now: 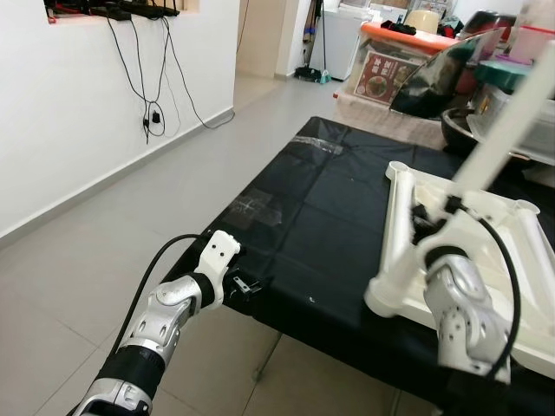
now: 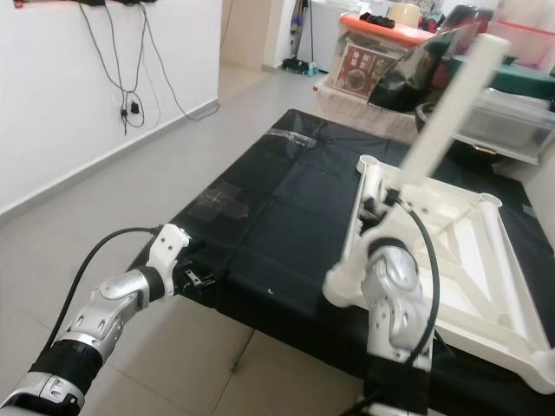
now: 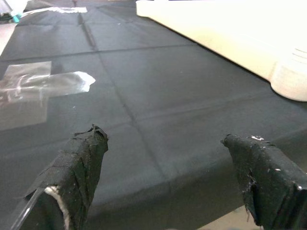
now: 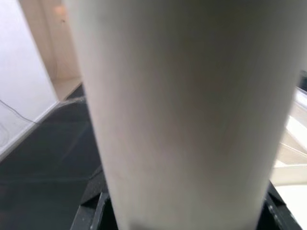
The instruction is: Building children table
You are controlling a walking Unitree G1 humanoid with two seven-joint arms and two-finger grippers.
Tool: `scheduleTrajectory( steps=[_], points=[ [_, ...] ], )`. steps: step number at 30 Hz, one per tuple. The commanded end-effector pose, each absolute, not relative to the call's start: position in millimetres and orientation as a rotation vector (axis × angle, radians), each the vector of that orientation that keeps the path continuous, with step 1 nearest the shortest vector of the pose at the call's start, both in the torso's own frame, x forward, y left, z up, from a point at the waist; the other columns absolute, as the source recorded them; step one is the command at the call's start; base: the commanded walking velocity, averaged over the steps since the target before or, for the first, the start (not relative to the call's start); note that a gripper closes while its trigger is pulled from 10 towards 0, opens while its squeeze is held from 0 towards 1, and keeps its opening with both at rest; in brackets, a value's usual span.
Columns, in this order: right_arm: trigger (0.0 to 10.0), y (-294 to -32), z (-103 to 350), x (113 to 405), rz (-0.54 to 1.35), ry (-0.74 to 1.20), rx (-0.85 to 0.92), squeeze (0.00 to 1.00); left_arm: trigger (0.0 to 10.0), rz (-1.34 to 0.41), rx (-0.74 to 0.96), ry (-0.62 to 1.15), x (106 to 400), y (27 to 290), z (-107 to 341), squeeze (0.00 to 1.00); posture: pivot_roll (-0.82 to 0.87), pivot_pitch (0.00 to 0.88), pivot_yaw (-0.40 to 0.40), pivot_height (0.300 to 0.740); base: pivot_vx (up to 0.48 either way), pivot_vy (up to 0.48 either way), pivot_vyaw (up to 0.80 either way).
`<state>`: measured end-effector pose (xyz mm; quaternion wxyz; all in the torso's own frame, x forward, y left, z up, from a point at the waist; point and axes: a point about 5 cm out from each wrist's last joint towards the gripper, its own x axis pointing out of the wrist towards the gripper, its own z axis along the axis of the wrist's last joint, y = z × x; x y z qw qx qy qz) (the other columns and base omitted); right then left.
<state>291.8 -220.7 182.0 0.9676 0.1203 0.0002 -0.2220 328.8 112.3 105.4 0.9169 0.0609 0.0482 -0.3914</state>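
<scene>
Black cloth covers the low bench in front of me, with patches of clear tape stuck on it toward 10 o'clock. I see the white tabletop lying upside down on the cloth at 2 o'clock, its ribbed underside up and round sockets at the corners. My right gripper is over the near left part of that tabletop, pinching a white leg that slants up and away toward 1 o'clock; in the right wrist view the leg sits between the black fingers, close to the lens. The leg's lower end is by the tabletop frame, but I cannot tell whether it is seated in a socket. My left gripper is at the near left edge of the bench, at 8 o'clock, fingers spread wide with nothing between them, pointing across the cloth toward the tabletop.

Beyond the bench at 12 to 1 o'clock I see a crowd of clutter: a clear bin with an orange lid, dark pots and more containers. Cables hang down the white wall at 10 o'clock, and grey tiled floor runs along the left
</scene>
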Motion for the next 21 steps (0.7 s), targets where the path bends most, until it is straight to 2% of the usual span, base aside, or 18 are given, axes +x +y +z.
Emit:
scheduleTrajectory(
  steps=[1, 2, 3, 4, 5, 6, 7, 11, 12, 13, 14, 16, 17, 18, 19, 20, 21],
  points=[
    [0.0, -226, 157, 282, -0.524, 0.117, 0.269, 0.00, 10.0, -0.819, 0.129, 0.105, 328, 108, 103, 0.00, 0.15, 0.000, -0.127, 0.740, 0.000, 0.000, 0.00],
    [0.0, -212, 163, 277, -0.522, 0.083, 0.255, 0.00, 10.0, -0.817, 0.133, 0.107, 328, 110, 103, 0.00, 0.14, 0.000, -0.121, 0.740, 0.000, 0.000, 0.00],
    [0.0, -212, 163, 277, -0.522, 0.083, 0.255, 0.00, 10.0, -0.817, 0.133, 0.107, 328, 110, 103, 0.00, 0.14, 0.000, -0.121, 0.740, 0.000, 0.000, 0.00],
    [1.8, -201, 169, 274, -0.511, 0.053, 0.230, 0.00, 10.0, -0.817, 0.134, 0.109, 327, 111, 103, 0.00, 0.13, 0.000, -0.117, 0.740, 0.000, 0.000, 0.00],
    [4.2, -194, 173, 275, -0.486, 0.036, 0.222, 0.00, 10.0, -0.818, 0.133, 0.109, 328, 110, 102, 0.00, 0.13, 0.000, -0.113, 0.740, 0.000, 0.000, 0.00],
    [4.2, -190, 175, 277, -0.476, 0.027, 0.217, 0.00, 10.0, -0.818, 0.133, 0.109, 328, 108, 102, 0.00, 0.13, 0.000, -0.113, 0.740, 0.000, 0.000, 0.00],
    [9.5, -188, 176, 280, -0.468, 0.023, 0.221, 0.00, 10.0, -0.820, 0.131, 0.108, 329, 107, 103, 0.00, 0.13, 0.000, -0.113, 0.740, 0.000, 0.000, 0.00],
    [9.5, -188, 176, 282, -0.468, 0.022, 0.230, 0.00, 10.0, -0.821, 0.130, 0.106, 329, 106, 104, 0.00, 0.13, 0.000, -0.113, 0.740, 0.000, 0.000, 0.00],
    [10.0, -187, 182, 283, -0.446, -0.015, 0.237, 0.00, 10.0, -0.821, 0.130, 0.106, 329, 106, 104, 0.00, 0.13, 0.000, -0.113, 0.740, 0.000, 0.000, 0.00],
    [10.0, -187, 182, 283, -0.446, -0.015, 0.237, 0.00, 10.0, -0.821, 0.130, 0.106, 329, 106, 104, 0.00, 0.13, 0.000, -0.113, 0.740, 0.000, 0.000, 0.00],
    [10.0, -187, 186, 284, -0.409, -0.040, 0.240, 1.00, 10.0, -0.820, 0.130, 0.105, 329, 106, 104, 0.00, 0.13, 0.000, -0.114, 0.740, 0.000, 0.000, 0.00],
    [10.0, -188, 195, 287, -0.336, -0.077, 0.262, 1.00, 10.0, -0.819, 0.131, 0.106, 329, 106, 103, 0.00, 0.13, 0.000, -0.114, 0.740, 0.000, 0.000, 0.00],
    [10.0, -188, 205, 288, -0.245, -0.111, 0.308, 0.49, 10.0, -0.819, 0.129, 0.106, 329, 107, 103, 0.00, 0.13, 0.000, -0.113, 0.740, 0.000, 0.000, 0.00],
    [10.0, -184, 218, 290, -0.098, -0.146, 0.394, 0.48, 10.0, -0.819, 0.129, 0.106, 328, 107, 102, 0.00, 0.13, 0.000, -0.113, 0.740, 0.000, 0.000, 0.00],
    [10.0, -184, 218, 290, -0.098, -0.146, 0.394, 0.48, 10.0, -0.819, 0.129, 0.106, 328, 107, 102, 0.00, 0.13, 0.000, -0.113, 0.740, 0.000, 0.000, 0.00],
    [10.0, -179, 235, 288, 0.062, -0.208, 0.425, 0.09, 10.0, -0.820, 0.130, 0.109, 328, 107, 102, 0.00, 0.12, 0.000, -0.108, 0.740, 0.000, 0.000, 0.00],
    [10.0, -176, 245, 286, 0.164, -0.247, 0.434, 0.09, 10.0, -0.821, 0.130, 0.110, 328, 107, 101, 0.00, 0.12, 0.000, -0.108, 0.740, 0.000, 0.000, 0.00]
  ],
)
